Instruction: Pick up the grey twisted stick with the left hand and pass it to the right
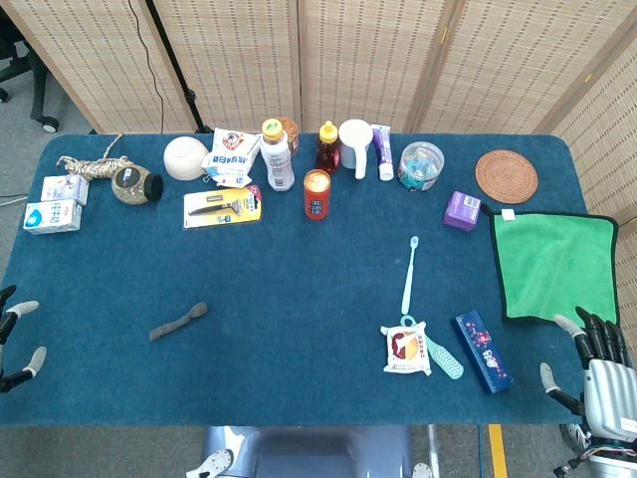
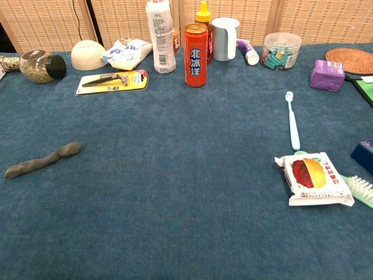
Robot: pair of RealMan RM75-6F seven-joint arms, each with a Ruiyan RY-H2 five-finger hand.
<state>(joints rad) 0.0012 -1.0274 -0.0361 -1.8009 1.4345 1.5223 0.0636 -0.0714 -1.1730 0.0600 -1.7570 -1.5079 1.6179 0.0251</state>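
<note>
Overhead, the grey twisted stick (image 1: 179, 322) lies untouched on the blue cloth-covered table (image 1: 299, 289), near the left hand (image 1: 18, 344), whose fingers are spread and empty. Opposite, the right hand (image 1: 597, 363) waits likewise, beside a green towel (image 1: 553, 264). Chest-level, the stick (image 2: 42, 159) rests far left, no hands showing.

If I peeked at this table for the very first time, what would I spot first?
Probably the bright green cloth spread flat at the table's right edge, and the red can standing upright in the back row among bottles and jars. Then you might spot the grey twisted stick lying alone on the blue table near the left side, with the left hand waiting open at that edge.
</note>
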